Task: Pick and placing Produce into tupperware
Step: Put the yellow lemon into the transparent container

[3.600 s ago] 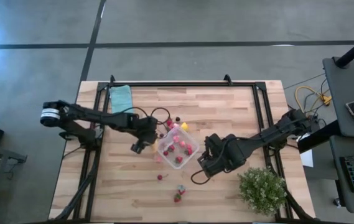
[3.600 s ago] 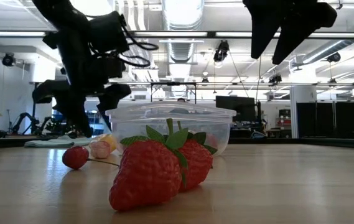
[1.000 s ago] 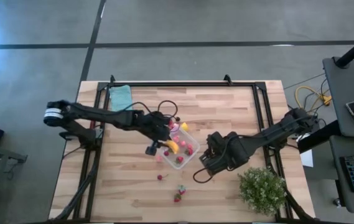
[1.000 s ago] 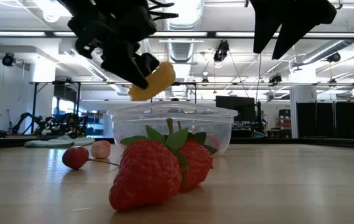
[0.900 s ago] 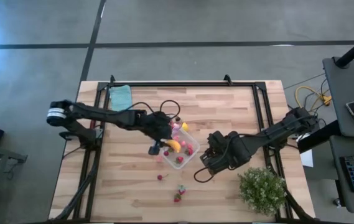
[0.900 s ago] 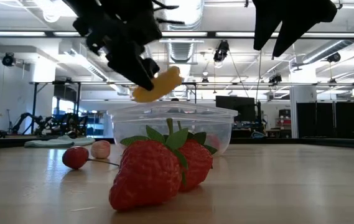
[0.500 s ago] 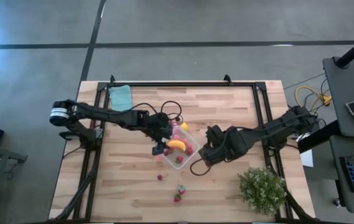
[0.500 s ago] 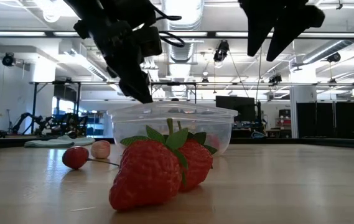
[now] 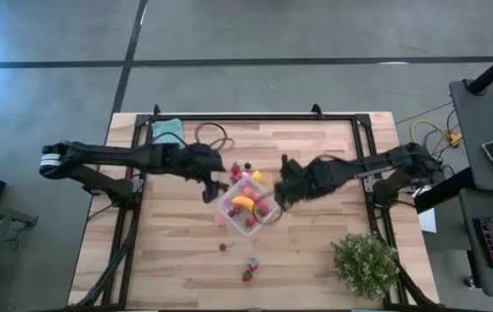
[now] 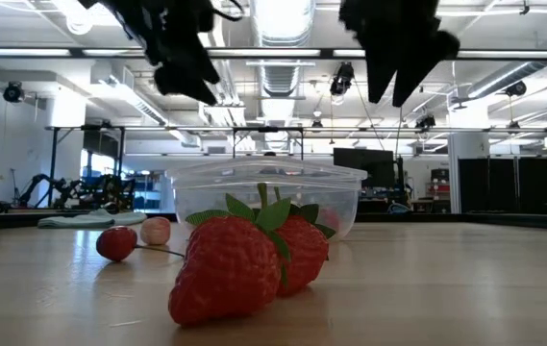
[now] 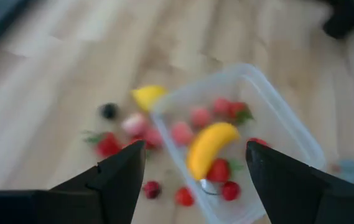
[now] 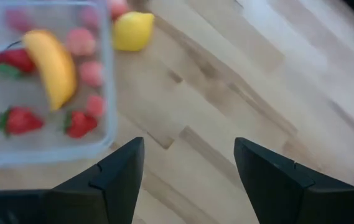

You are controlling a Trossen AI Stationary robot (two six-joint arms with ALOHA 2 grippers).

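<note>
The pale wooden plank table [image 9: 315,251] carries everything, under a workshop ceiling with strip lights and ducting behind. The small clear square plastic tub [image 9: 247,206] sits between the two grippers, probably so either arm can drop into it. Just beside its near corner, the left gripper [image 9: 210,189] hangs above the wood with fingers spread wide and empty. On the tub's far side the right gripper [image 9: 282,198] hovers near the rim, jaws apart and holding nothing. Below the left gripper, inside the tub, lies a yellow curved banana piece [image 11: 209,147] among small red strawberry pieces [image 12: 18,120]. A yellow lemon piece [image 12: 132,30] rests just outside the tub wall, and two red strawberries [image 10: 244,259] wait side by side.
</note>
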